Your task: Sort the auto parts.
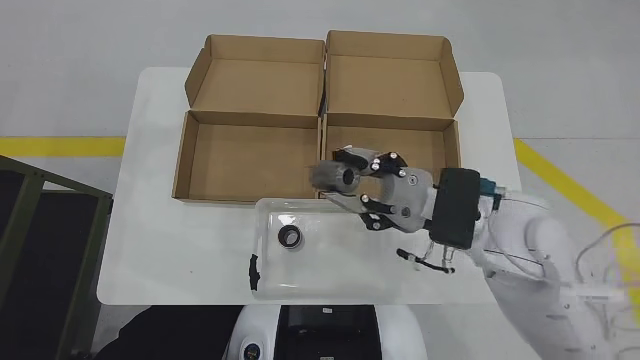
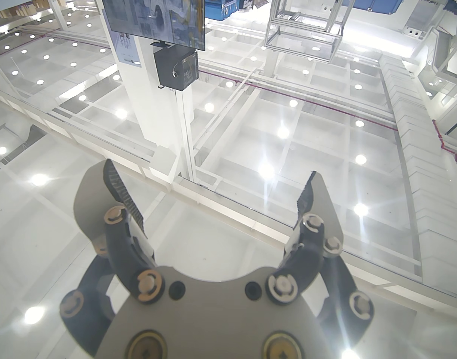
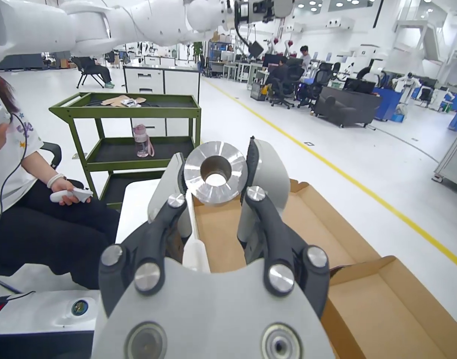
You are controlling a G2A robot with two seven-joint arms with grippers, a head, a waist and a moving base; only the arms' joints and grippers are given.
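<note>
Currently my right gripper (image 3: 215,163) is clamped on a machined metal bushing (image 3: 213,193), bore facing outward. I hold it above the seam between the left cardboard box (image 1: 245,160) and the right cardboard box (image 1: 410,145), poised, I judge, for a drop. My left gripper (image 2: 211,183) points at the ceiling, jaws spread and empty. A bearing ring (image 1: 291,237) waits in the clear bin (image 1: 335,260). The box walls below are the likely snag.

Top camera looked straight down on table (image 1: 150,250). Left wrist faced ceiling (image 2: 307,132). Right wrist looked level, high above boxes (image 3: 382,312) top also showed.
</note>
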